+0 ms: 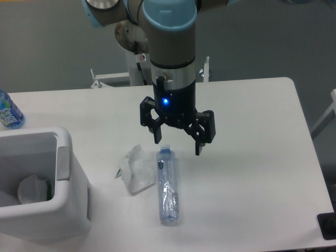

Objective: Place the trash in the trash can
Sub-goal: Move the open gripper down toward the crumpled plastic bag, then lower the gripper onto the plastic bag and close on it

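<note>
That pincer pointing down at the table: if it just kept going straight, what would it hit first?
Most likely the cap end of the crushed bottle, which lies under the open pincer; depth is hard to judge from one view.

Crushed bottle (167, 186) beside crumpled wrapper (136, 169), right of white bin (68, 173)

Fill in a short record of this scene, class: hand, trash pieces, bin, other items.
hand: open hand above the cap end of the crushed bottle, holding nothing
crushed bottle: crushed bottle lying flat on the table
wrapper: crumpled wrapper just left of the bottle
bin: white bin at the table's left front, something pale already inside
other: water bottle with blue label at the far left edge
</note>
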